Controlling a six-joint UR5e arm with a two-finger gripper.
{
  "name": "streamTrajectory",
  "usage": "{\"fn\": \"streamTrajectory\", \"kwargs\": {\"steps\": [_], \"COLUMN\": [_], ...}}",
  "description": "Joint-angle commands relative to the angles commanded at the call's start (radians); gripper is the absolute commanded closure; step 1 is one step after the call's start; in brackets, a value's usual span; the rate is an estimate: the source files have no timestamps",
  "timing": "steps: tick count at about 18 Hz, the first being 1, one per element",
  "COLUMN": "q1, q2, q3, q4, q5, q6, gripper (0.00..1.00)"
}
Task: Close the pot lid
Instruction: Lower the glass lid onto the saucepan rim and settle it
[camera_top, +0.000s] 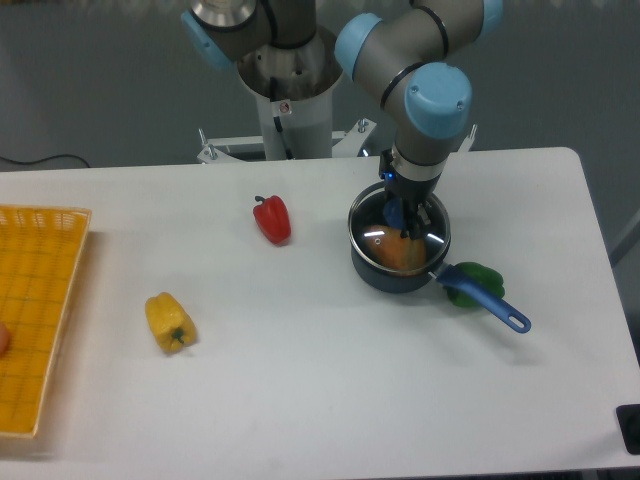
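Observation:
The dark pot (372, 275) stands right of the table's middle, its blue handle (492, 303) pointing to the front right. An orange object shows inside it through the glass. The transparent lid (400, 232) is over the pot's mouth, tilted slightly, with glints on its rim. My gripper (402, 217) reaches straight down from above and is shut on the lid's blue knob (397, 214). Whether the lid rests fully on the pot's rim I cannot tell.
A green pepper (480, 273) lies against the pot handle. A red pepper (272, 219) lies left of the pot and a yellow pepper (169, 321) further front left. An orange basket (40, 310) sits at the left edge.

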Motion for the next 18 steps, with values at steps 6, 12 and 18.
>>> {"fn": "streamTrajectory", "kwargs": {"steps": [6,12,18], "q1": [0.002,0.002,0.003], "q2": [-0.005,-0.009,-0.009], "q3": [0.002,0.002,-0.002], "q4": [0.000,0.002,0.002], "q5": [0.002,0.002,0.006], "q6": [0.006,0.012,0.032], "gripper": [0.39,0.39,0.37]}}
